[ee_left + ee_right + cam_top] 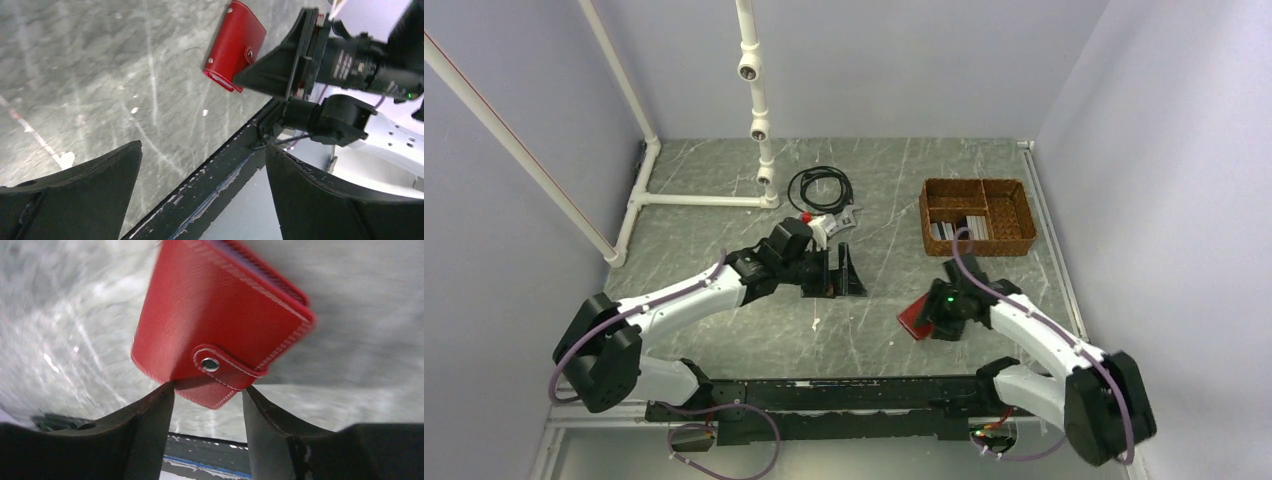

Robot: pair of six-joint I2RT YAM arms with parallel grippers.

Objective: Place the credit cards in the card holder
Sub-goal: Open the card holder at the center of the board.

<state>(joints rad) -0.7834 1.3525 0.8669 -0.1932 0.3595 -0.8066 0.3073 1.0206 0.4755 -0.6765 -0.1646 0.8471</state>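
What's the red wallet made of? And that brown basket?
The red card holder looks like leather or a look-alike, with fine grain, stitched edges and a shiny metal snap. The brown basket looks like woven wicker or something similar, because its walls show a woven texture.

Shut red card holder [220, 310], snap tab [220, 367] corner betw. R gripper [207, 388] tips, over grey marble table [65, 315].

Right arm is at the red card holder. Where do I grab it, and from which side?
Likely the corner by the snap tab, from the side where the right gripper sits. The card holder is closed and tilted up off the table; that corner is already gripped between the fingers.
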